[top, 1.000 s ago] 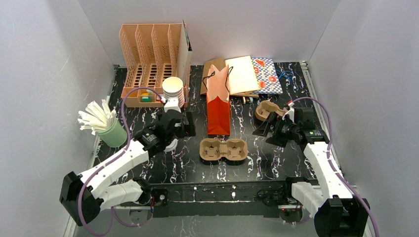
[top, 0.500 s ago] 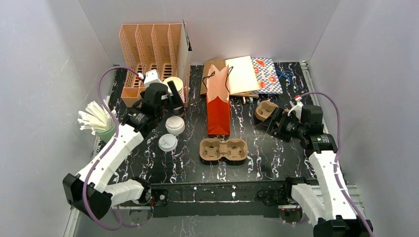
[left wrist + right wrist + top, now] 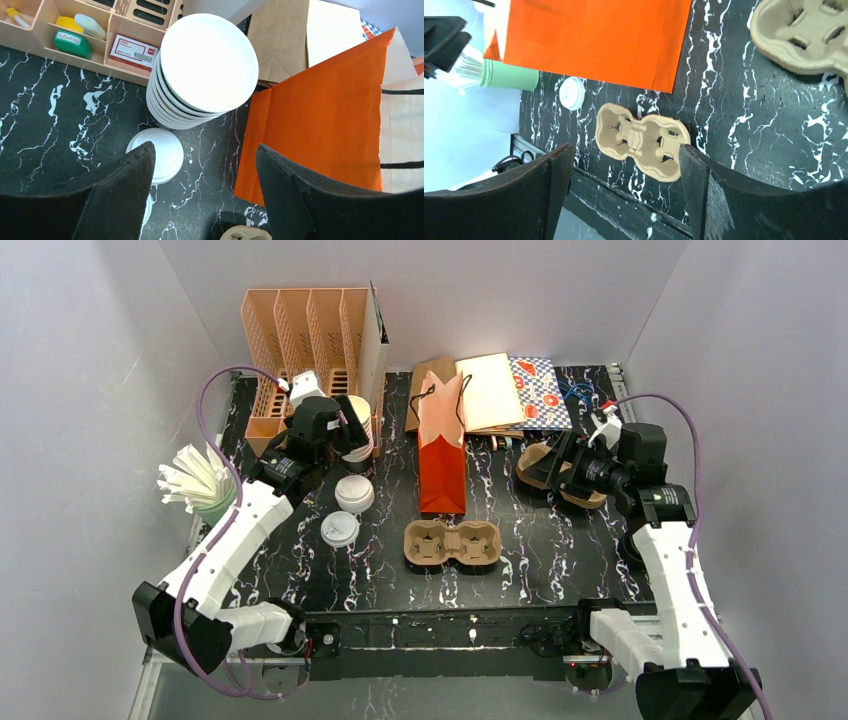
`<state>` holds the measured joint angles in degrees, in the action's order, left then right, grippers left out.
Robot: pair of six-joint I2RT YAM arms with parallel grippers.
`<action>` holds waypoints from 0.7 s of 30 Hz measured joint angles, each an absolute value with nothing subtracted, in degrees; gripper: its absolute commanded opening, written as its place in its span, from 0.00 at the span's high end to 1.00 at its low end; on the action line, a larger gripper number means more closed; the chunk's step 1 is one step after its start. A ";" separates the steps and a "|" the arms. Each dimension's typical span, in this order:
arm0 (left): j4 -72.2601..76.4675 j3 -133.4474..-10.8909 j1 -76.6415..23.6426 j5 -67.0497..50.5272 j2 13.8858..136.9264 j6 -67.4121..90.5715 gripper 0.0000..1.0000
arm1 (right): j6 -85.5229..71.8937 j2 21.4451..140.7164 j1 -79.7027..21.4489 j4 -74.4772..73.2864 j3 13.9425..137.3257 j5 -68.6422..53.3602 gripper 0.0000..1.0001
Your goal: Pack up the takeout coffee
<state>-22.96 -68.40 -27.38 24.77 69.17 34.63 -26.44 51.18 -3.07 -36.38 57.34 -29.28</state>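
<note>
A pulp two-cup carrier [image 3: 451, 543] is lying nearest; left of it a short stack of white lids is lying beyond a loose white lid [image 3: 340, 529]. Farther back, the left jaws are hovering open and empty above stacked white cups [image 3: 202, 75], the right jaws gaping empty by a second carrier [image 3: 804, 35].

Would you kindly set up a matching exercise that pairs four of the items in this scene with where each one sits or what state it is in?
Things:
1. stack of white cups
2. orange bag
3. two-cup carrier
4. green holder

Descriptions:
A. front middle, both wells empty
B. at the left edge, full of white sticks
C. back left, beside the peach organiser
D. in the centre, with black handles

Pairs: 1-C, 2-D, 3-A, 4-B
</note>
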 measured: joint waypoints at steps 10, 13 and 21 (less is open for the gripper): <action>-22.39 -69.12 -27.22 12.56 66.41 28.60 0.14 | -30.87 48.97 -17.19 -35.27 48.58 -22.24 0.12; -21.04 -68.45 -27.22 7.86 65.65 27.29 0.09 | -36.16 49.76 -32.18 -34.17 44.62 -12.38 0.08; -18.85 -66.98 -27.22 2.52 61.41 24.93 0.02 | -49.30 65.98 -60.80 -33.52 45.52 15.55 0.04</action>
<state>-18.85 -66.98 -27.22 2.52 61.41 24.93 -49.30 65.98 -60.80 -33.52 45.52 15.55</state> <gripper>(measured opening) 0.979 0.952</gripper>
